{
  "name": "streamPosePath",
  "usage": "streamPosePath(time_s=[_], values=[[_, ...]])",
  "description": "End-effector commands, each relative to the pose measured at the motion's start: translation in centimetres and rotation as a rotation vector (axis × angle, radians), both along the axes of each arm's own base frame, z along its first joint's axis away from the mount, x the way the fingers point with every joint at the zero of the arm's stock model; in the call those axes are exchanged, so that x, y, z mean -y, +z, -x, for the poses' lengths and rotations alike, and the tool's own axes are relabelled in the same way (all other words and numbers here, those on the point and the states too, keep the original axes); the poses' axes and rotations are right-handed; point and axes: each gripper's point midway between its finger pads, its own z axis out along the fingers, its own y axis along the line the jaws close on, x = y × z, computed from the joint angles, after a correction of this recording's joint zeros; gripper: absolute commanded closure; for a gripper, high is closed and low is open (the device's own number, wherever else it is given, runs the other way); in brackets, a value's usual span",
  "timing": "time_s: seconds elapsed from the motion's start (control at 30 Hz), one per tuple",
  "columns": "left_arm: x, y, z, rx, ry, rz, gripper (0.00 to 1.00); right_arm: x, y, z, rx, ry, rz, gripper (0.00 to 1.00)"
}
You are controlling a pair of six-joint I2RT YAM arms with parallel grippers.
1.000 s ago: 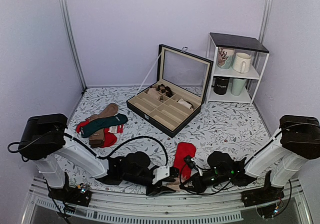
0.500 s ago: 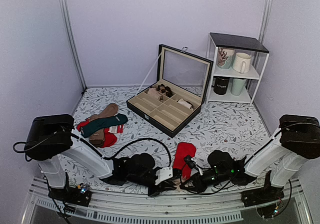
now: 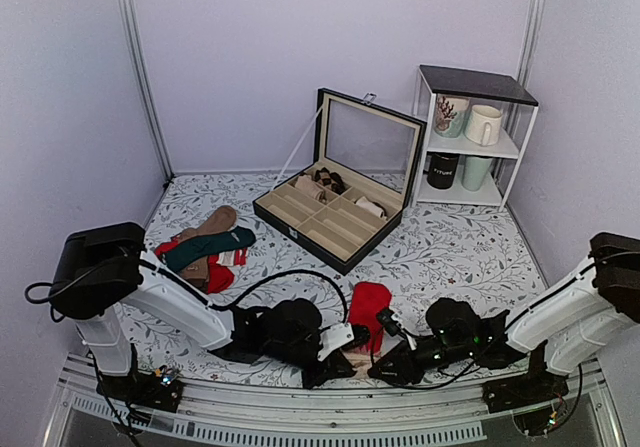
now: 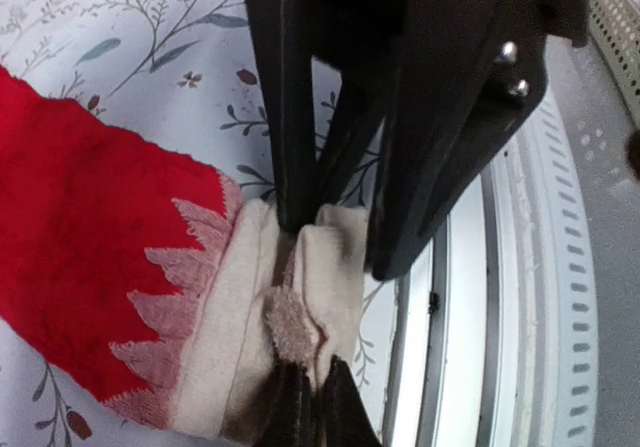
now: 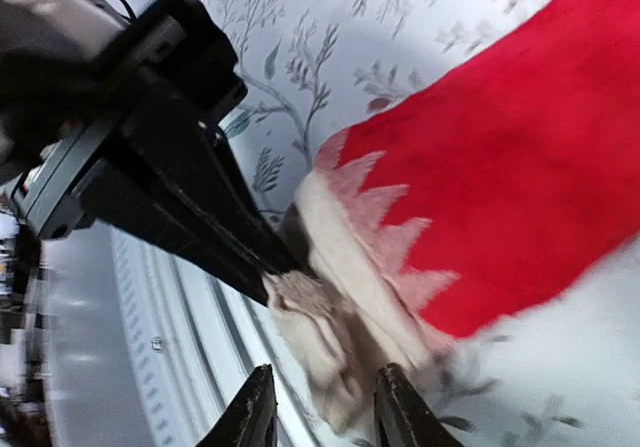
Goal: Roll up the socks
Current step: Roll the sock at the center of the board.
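The red fuzzy socks (image 3: 368, 305) lie flat near the table's front edge, with the beige cuff toward the rail. In the left wrist view the red part (image 4: 90, 247) is at the left and the cuff (image 4: 240, 347) is folded up into a ridge. My left gripper (image 3: 335, 364) (image 4: 312, 412) is shut on the edge of that ridge. My right gripper (image 3: 385, 369) (image 5: 325, 422) faces it from the other side. Its jaws stand apart, astride the bunched cuff (image 5: 340, 267), and it also shows in the left wrist view (image 4: 340, 237).
A pile of dark green, brown and striped socks (image 3: 205, 250) lies at the left. An open black compartment box (image 3: 335, 202) stands at mid-back and a white shelf with mugs (image 3: 470, 142) at back right. The white slotted rail (image 4: 480, 347) runs just beside the cuff.
My left gripper has closed on the cuff. My right arm has shifted slightly right. The cuff is now bunched between the two grippers.
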Motion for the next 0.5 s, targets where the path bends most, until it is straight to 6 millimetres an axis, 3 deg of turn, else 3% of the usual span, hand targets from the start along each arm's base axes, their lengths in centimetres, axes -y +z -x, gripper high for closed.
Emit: streamPosePath(time_s=[0.0, 0.13, 0.23, 0.33, 0.47], values=[[-5.3, -6.2, 1.4, -0.222, 0.090, -0.281, 1.00, 2.8, 0.9, -2.2, 0.281, -0.077, 0.070, 0.62], [-7.0, -7.3, 1.6, -0.305, 0.133, -0.349, 1.00, 2.6, 4.7, -2.1, 0.584, -0.054, -0.014, 0.59], [-7.7, -7.5, 1.7, -0.353, 0.147, -0.370, 1.00, 2.0, 6.3, -1.1, 0.733, 0.020, -0.079, 0.58], [-8.0, -7.4, 1.5, -0.374, 0.157, -0.378, 1.00, 1.1, 6.1, -0.2, 0.795, 0.096, -0.079, 0.58], [-8.1, -7.4, 1.3, -0.377, 0.151, -0.379, 1.00, -0.1, 4.3, 0.2, 0.833, 0.179, -0.004, 0.58]])
